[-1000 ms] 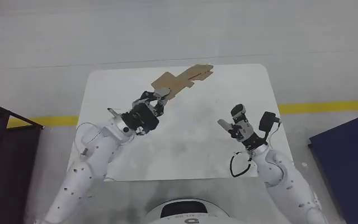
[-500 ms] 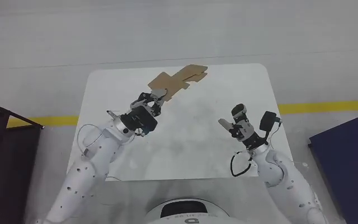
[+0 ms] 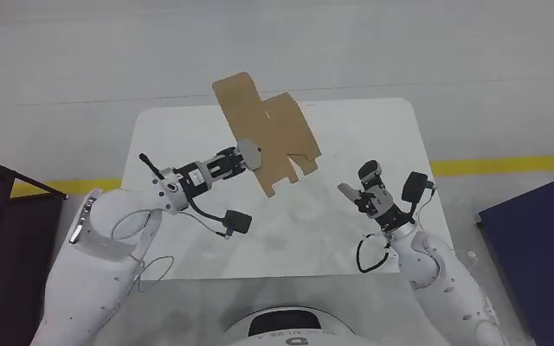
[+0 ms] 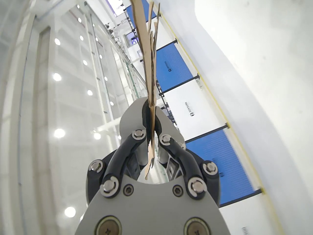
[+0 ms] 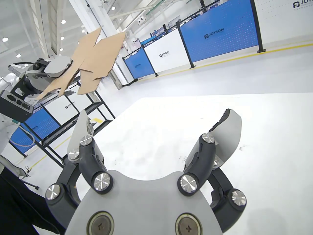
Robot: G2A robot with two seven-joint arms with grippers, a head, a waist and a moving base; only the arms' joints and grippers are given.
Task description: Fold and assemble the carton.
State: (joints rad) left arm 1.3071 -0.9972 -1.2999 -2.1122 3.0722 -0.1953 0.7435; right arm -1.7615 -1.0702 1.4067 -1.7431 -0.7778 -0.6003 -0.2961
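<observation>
A flat brown carton (image 3: 267, 131) hangs in the air over the middle of the white table (image 3: 346, 251), its flaps spread. My left gripper (image 3: 248, 156) is shut on the carton's left edge and holds it up. In the left wrist view the carton (image 4: 146, 57) runs edge-on out from between the closed fingers (image 4: 161, 123). My right gripper (image 3: 358, 187) stands open over the table's right side, well apart from the carton, with nothing between its fingers (image 5: 228, 133). The right wrist view shows the raised carton (image 5: 94, 61) and the left gripper (image 5: 64, 65) farther off.
A yellow floor line (image 3: 493, 164) runs beside the table. A dark rack (image 3: 17, 225) stands off the table's left side and a blue panel (image 3: 519, 242) at the far right. Blue and white partition panels (image 5: 215, 35) line the room beyond the table.
The left arm has lifted the carton off the far part of the table and swung it up, so it now hangs raised and steeply tilted. The right arm has kept still.
</observation>
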